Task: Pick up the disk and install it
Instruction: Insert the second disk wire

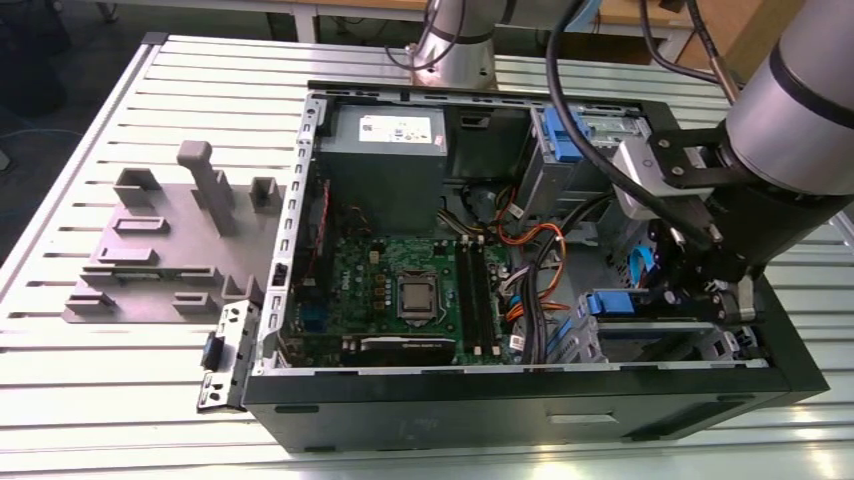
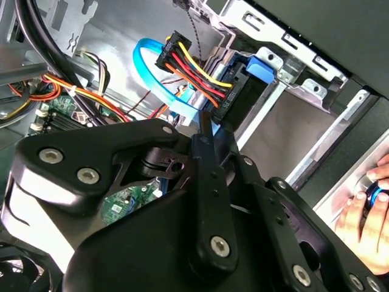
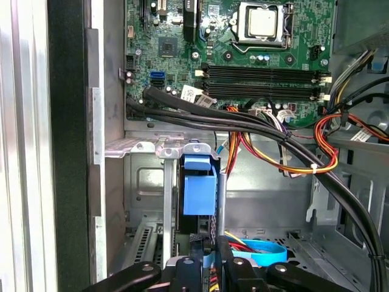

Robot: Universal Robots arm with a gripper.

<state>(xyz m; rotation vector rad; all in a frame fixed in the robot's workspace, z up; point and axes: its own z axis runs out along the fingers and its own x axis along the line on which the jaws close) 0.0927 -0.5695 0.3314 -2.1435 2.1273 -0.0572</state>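
Open black computer case (image 1: 534,400) of sheet metal on a ribbed white table (image 1: 120,150). Grey slotted holder block (image 1: 160,250), matte, stands well apart at the exterior view's left. Green motherboard (image 3: 231,55) with square metal processor cap (image 3: 262,21); bundled orange, red and yellow wires (image 3: 285,158) cross the bay.

Gripper (image 3: 209,258): black, bolted linkage, lowered into the drive bay; fingers nearly together, close by the rear edge of the disk (image 3: 199,188). The disk stands edge-on in its steel cage slot (image 3: 152,194), smooth blue plastic carrier outward, possibly part-seated.
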